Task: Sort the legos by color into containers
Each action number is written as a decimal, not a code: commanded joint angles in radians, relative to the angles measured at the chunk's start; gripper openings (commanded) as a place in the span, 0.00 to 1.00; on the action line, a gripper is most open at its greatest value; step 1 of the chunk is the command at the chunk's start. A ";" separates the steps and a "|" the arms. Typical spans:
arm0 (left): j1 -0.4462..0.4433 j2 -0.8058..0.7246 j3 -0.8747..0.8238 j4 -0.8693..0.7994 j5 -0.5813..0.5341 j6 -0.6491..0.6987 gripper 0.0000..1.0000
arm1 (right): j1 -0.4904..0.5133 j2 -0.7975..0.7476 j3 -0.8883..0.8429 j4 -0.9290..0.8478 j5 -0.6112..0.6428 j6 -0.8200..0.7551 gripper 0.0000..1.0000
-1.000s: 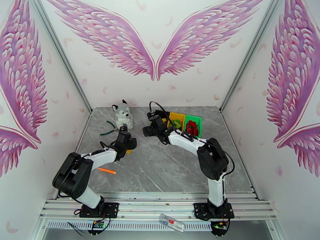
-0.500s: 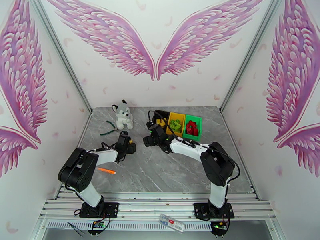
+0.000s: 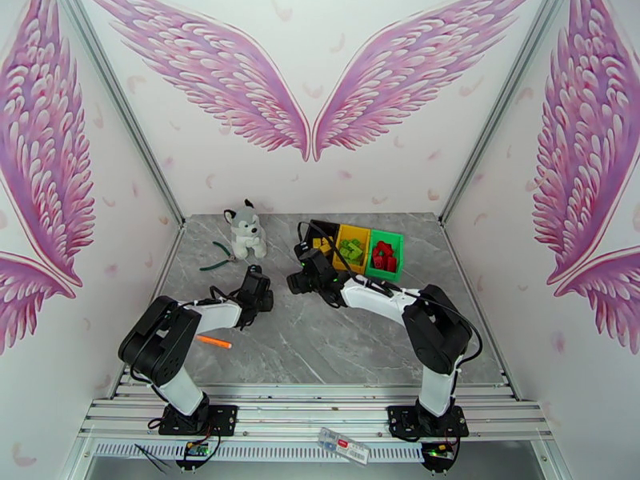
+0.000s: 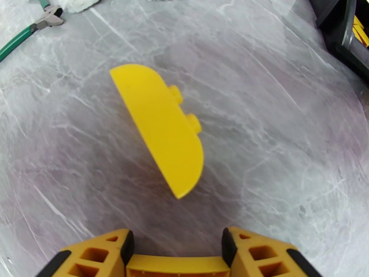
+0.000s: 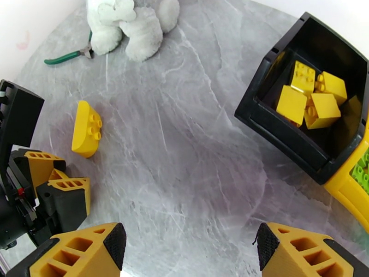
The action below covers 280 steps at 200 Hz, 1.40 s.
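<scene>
A yellow lego (image 4: pixel 161 130) with a rounded edge and four studs lies on the grey table, also seen as the yellow lego (image 5: pixel 87 128) from the right wrist. My left gripper (image 4: pixel 177 241) sits just short of it, closed on another yellow lego held between its fingers. My right gripper (image 5: pixel 189 255) hovers open and empty over bare table, between that lego and the containers. The black bin (image 5: pixel 286 135) holds several yellow legos (image 5: pixel 306 95). From above, the black bin (image 3: pixel 320 226), yellow bin (image 3: pixel 354 229) and green bin (image 3: pixel 388 234) stand in a row, with green legos in the yellow one and red ones in the green one.
A plush husky (image 3: pixel 246 230) sits at the back left with green-handled pliers (image 3: pixel 218 258) beside it. An orange marker (image 3: pixel 214 342) lies near the left arm's base. The two grippers, left gripper (image 3: pixel 260 294) and right gripper (image 3: pixel 300 282), are close together mid-table.
My left gripper has crept back and right and its jaws have narrowed. The right gripper drew back slightly from the bins, then held still.
</scene>
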 commanded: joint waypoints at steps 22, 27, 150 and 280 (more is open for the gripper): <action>-0.013 -0.029 0.010 -0.053 0.055 -0.012 0.41 | -0.001 -0.086 -0.069 0.022 0.069 0.033 0.80; -0.012 -0.034 0.011 -0.049 0.067 -0.014 0.41 | -0.002 -0.096 -0.080 0.025 0.071 0.038 0.80; -0.012 0.143 0.318 0.163 0.438 -0.050 0.39 | -0.135 -0.359 -0.361 0.159 -0.044 0.188 0.80; -0.014 0.489 0.856 0.207 0.517 -0.090 0.47 | -0.173 -0.482 -0.454 0.135 0.003 0.208 0.82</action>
